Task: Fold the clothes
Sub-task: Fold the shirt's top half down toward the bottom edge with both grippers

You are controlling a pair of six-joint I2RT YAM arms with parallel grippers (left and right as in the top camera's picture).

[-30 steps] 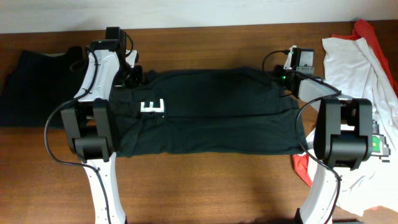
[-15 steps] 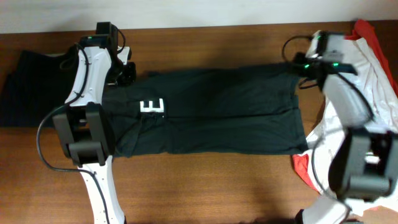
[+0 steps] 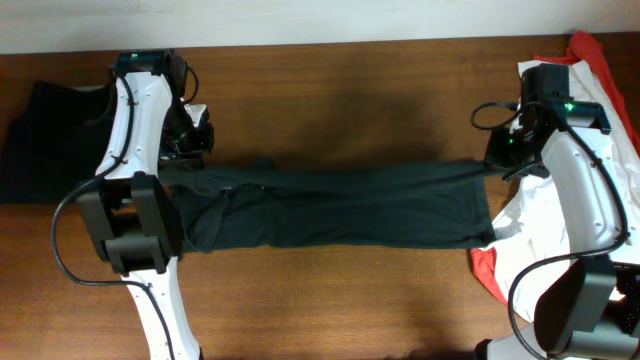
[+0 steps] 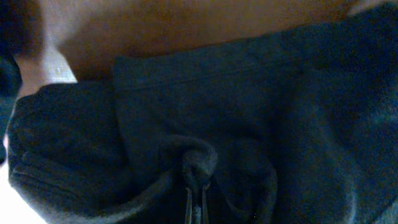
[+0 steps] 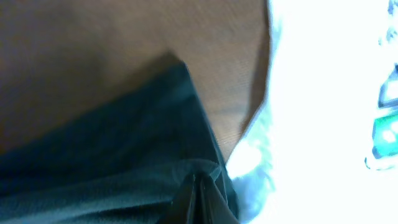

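A dark green T-shirt [image 3: 340, 205] lies across the middle of the table, its far edge lifted and pulled toward the front. My left gripper [image 3: 183, 158] is shut on the shirt's far left edge; in the left wrist view the fingers [image 4: 196, 202] pinch a bunched fold of the dark cloth [image 4: 249, 106]. My right gripper [image 3: 497, 160] is shut on the far right edge; in the right wrist view the fingers [image 5: 196, 196] pinch the cloth [image 5: 112, 155]. Both hold the edge a little above the table.
A dark folded garment [image 3: 45, 140] lies at the far left. A heap of white and red clothes [image 3: 580, 90] sits at the right, reaching down to the front right [image 3: 490, 265]. Bare wood [image 3: 340, 90] lies behind the shirt.
Both grippers have lifted the shirt's far edge and carried it toward the front. The shirt's visible area has shrunk to a narrow band and the white print is now hidden.
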